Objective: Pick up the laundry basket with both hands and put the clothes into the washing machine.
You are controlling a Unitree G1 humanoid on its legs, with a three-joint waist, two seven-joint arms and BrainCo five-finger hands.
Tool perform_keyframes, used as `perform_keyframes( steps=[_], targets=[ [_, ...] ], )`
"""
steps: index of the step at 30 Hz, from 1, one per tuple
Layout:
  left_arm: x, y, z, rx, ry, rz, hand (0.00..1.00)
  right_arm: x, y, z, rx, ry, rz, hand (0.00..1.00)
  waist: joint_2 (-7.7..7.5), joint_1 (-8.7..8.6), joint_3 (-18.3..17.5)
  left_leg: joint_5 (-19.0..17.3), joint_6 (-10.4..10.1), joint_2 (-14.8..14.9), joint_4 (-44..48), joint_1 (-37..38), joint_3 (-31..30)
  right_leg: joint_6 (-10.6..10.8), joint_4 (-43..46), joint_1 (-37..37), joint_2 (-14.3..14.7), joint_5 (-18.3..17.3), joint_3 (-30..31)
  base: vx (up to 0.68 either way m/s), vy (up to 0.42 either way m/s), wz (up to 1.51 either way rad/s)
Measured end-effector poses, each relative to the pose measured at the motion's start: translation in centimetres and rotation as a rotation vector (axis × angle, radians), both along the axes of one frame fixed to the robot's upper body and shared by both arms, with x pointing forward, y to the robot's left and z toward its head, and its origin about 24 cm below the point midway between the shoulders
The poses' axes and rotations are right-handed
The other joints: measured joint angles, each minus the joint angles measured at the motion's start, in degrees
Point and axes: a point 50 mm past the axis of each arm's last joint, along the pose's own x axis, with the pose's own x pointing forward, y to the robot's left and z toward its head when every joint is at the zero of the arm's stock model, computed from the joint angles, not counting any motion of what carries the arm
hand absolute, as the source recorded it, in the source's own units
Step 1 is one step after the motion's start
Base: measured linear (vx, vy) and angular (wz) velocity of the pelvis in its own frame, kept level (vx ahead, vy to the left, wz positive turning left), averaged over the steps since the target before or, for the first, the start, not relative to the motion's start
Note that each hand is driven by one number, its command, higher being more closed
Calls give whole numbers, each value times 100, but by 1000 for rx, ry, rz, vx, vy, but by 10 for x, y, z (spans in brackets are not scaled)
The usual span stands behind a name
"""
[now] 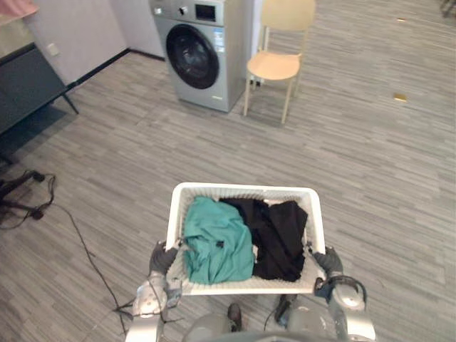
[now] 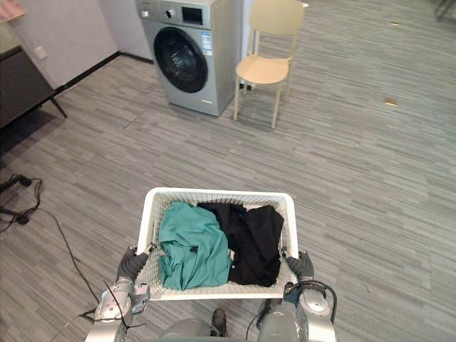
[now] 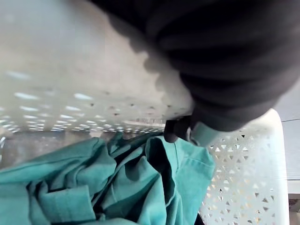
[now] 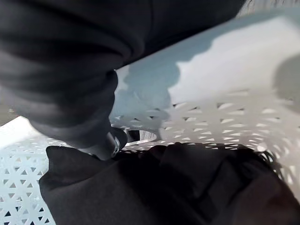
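eyes: from head, downward, both on basket (image 2: 214, 192) | wrists: very close at basket walls

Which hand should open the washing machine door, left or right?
Probably the left hand: the washing machine stands ahead toward the robot's left, door shut. The right hand also grips the laundry basket, so set it down first.

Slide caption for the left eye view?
Left robot hand and right robot hand grip laundry basket holding teal garment and black garment, washing machine ahead.

Bare floor (image 1: 214, 149) runs from basket (image 1: 242, 188) to washing machine (image 1: 201, 94) at 12 o'clock, door (image 1: 191, 55) closed; chair (image 1: 274, 64) just beside it at 1 o'clock; dark table (image 1: 25, 85) at 10 o'clock
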Motion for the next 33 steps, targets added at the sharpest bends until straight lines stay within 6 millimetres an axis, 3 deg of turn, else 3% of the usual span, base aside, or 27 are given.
perform_keyframes(
  steps=[2, 3, 4, 5, 6, 7, 8, 9, 11, 12, 13, 14, 15, 16, 17, 18, 20, 21, 23, 24, 25, 26, 27, 28, 31, 32, 33],
  targets=[
    [0, -1, 0, -2, -1, -6, 100, -4, -1, 1, -4, -3, -4, 100, 28, -7, -29, -592, -67, 95, 603, 32, -187, -232, 46, 136, 188, 118, 46, 386, -139, 41],
    [-2, 0, -2, -2, 8, -4, 100, -6, 0, 0, 0, 3, -1, 100, 79, 1, -64, -884, -138, 250, 843, 59, -203, -295, 45, 315, 430, 151, 59, 477, -185, 7],
    [-13, 0, -9, -7, 50, 8, 100, -14, 3, -3, -1, 25, 16, 100, 305, 0, -254, -1250, -436, 784, 1331, 207, 28, -461, -44, 622, 816, 98, -122, 499, -160, 8],
    [-14, 1, -9, -5, 43, 11, 100, -16, 4, -3, 5, 19, 16, 100, 449, -68, -287, -1342, -512, 1129, 2515, -176, 200, -486, -32, 794, 1017, 185, -303, 601, -180, 0],
    [-15, 0, -10, -11, 47, 12, 100, -17, 2, -3, 1, 23, 13, 100, 547, -65, -277, -1225, -624, 1450, 3353, -459, 401, -563, -30, 909, 1236, 96, -310, 555, -130, -36],
    [-21, 3, -13, -11, 67, 29, 100, -17, 5, -4, 3, 29, 26, 100, 571, 46, -293, -471, -523, 2098, 4569, -784, 930, -659, -173, 1281, 1583, -12, -129, 707, -179, -90],
    [-28, 8, -16, -10, 86, 48, 100, -15, 10, -3, 10, 25, 45, 100, 460, 127, -305, 205, -365, 2516, 5338, -1064, 1282, -661, -424, 1592, 1726, -59, 111, 626, -141, -105],
    [-28, 8, -16, -13, 88, 46, 100, -15, 10, -3, 13, 18, 41, 100, 405, 154, -325, 107, -382, 2627, 5522, -1215, 1369, -646, -544, 1696, 1747, -68, 226, 603, -103, -92],
    [-16, 2, -10, -37, 39, 37, 100, -5, 4, 5, 1, -26, 19, 100, 168, 206, -248, -383, -402, 2575, 5223, -1922, 1483, -637, -960, 1985, 1683, -67, 657, 542, -7, -77],
    [-14, 2, -9, -37, 31, 35, 100, -3, 4, 6, 1, -33, 17, 100, 133, 241, -222, -460, -462, 2484, 4931, -2068, 1451, -627, -1032, 2053, 1638, -72, 749, 488, 100, -78],
    [-6, 2, -5, -33, 5, 28, 100, 0, 4, 7, 15, -45, 11, 100, -41, 326, -126, -455, -512, 2258, 4025, -2278, 1271, -574, -1118, 2184, 1481, -106, 911, 370, 124, -59],
    [-3, 2, -3, -32, -5, 27, 100, 2, 5, 9, 18, -53, 11, 100, -88, 330, -80, -386, -622, 2150, 3455, -2357, 1153, -556, -1127, 2243, 1424, -117, 958, 435, 200, -74],
    [-2, 3, 0, -29, -17, 31, 100, 6, 6, 10, 28, -65, 15, 100, -145, 330, -50, -40, -1063, 1944, 2085, -2327, 887, -385, -1119, 2376, 1307, -222, 1003, 444, 271, -73],
    [-5, 0, 0, -36, -19, 29, 100, 5, 3, 11, 22, -70, 19, 100, -77, 332, -52, 652, -1290, 1852, 737, -2112, 614, 3, -1122, 2570, 1293, -469, 1129, 452, 302, -80],
    [-7, -1, 0, -41, -16, 29, 100, 4, 2, 9, 24, -65, 19, 100, -66, 349, -53, 1381, -1199, 1831, 729, -1979, 560, 198, -1101, 2711, 1236, -606, 1255, 578, 357, -60],
    [-4, 8, 2, 1, -18, 24, 100, 4, 11, 1, 62, -42, 12, 100, -376, 315, -88, 912, -1050, 1653, 1099, -2005, 646, 233, -860, 2667, 957, -703, 1343, 563, 307, -45],
    [-4, 12, 3, 13, -20, 22, 100, 8, 13, 1, 71, -47, 19, 100, -358, 361, -59, 217, -973, 1637, 1861, -2073, 573, 259, 261, 2257, 796, -775, 1484, 474, 282, -50],
    [-6, 13, 3, 20, -13, 19, 100, 7, 14, -2, 76, -34, 20, 100, -375, 376, -44, -124, -931, 1669, 2149, -1909, 705, 338, 1381, 1900, 585, -732, 1586, 392, 258, -55],
    [-13, 18, 1, 33, 6, 11, 100, 4, 18, -9, 96, -2, 30, 100, -448, 445, 37, -434, -754, 1673, 2311, -1451, 1079, 1099, 2953, 1331, 65, -92, 1614, 399, 183, -39],
    [-15, 19, 0, 34, 12, 9, 100, 3, 19, -12, 103, 9, 34, 100, -458, 439, 31, -514, -712, 1673, 2320, -1315, 1122, 1125, 3252, 1228, -37, 61, 1555, 398, 78, -25],
    [-16, 22, 3, 50, 6, 1, 100, 2, 21, -14, 109, 21, 40, 100, -461, 437, 29, -638, -709, 1727, 2235, -1078, 1179, 803, 3708, 973, -150, -91, 1277, 458, 44, -35],
    [-16, 23, 6, 54, -3, 1, 100, 5, 23, -13, 113, 17, 48, 100, -437, 459, 42, -691, -777, 1785, 1960, -779, 1317, 175, 3891, 572, -152, -526, 865, 361, -1, -40],
    [-16, 23, 6, 48, -5, 3, 100, 7, 23, -12, 112, 12, 50, 100, -416, 454, 48, -695, -794, 1796, 1827, -648, 1383, 94, 3772, 439, -153, -660, 661, 412, -73, -47],
    [-15, 21, 6, 35, -9, 5, 100, 11, 20, -9, 100, -1, 57, 100, -341, 440, 69, -737, -856, 1834, 1660, -449, 1479, -151, 3343, 201, -139, -799, 315, 274, -66, -31],
    [-9, 15, 8, 15, -28, -5, 100, 20, 12, -1, 65, -28, 71, 100, -113, 433, 72, -918, -1054, 2030, 1654, -317, 1599, -340, 1697, -252, -91, -716, 22, 371, -128, -23],
    [-5, 13, 10, 7, -45, -7, 100, 25, 10, 2, 54, -42, 76, 100, -1, 427, 127, -1046, -1254, 2183, 1662, -163, 1587, -179, 568, -405, -63, -248, 166, 327, -140, -4],
    [-3, 12, 11, 7, -50, -9, 100, 25, 10, 2, 53, -43, 75, 100, -17, 426, 118, -1094, -1335, 2224, 1651, -67, 1565, -129, 182, -420, -26, -42, 272, 549, -267, 16]
  ],
)
